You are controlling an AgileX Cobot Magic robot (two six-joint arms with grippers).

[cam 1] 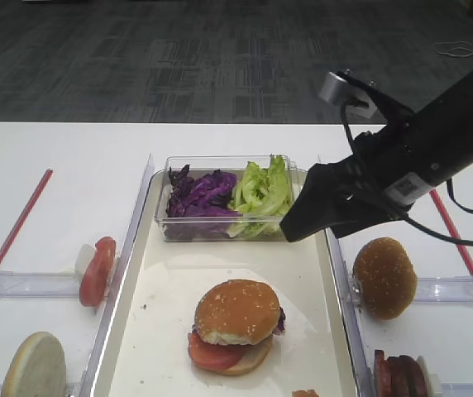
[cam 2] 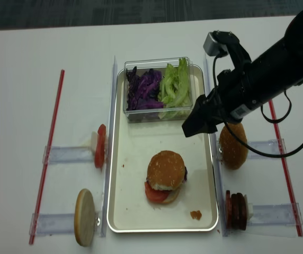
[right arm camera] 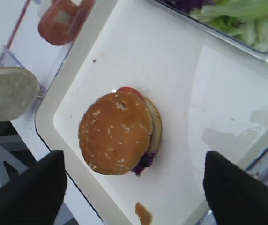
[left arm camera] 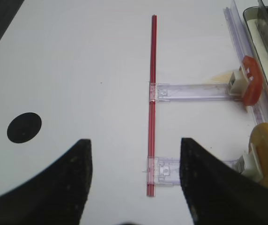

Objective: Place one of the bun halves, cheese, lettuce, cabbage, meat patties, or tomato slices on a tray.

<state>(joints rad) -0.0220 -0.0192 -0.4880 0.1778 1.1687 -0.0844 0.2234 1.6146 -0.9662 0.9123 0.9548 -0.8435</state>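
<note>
Beyond the white table (cam 1: 54,165) lies grey patterned carpet (cam 1: 179,58).

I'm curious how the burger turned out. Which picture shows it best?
The right wrist view: the burger is seen close up from above, with tomato and cabbage peeking from under the bun. Both high views show it smaller on the tray. The left wrist view misses it.

You'll find nothing readable here. A small white label (cam 1: 403,188) sits on the right arm just behind the pincer (cam 1: 303,217), but its print is too small to read.
</note>
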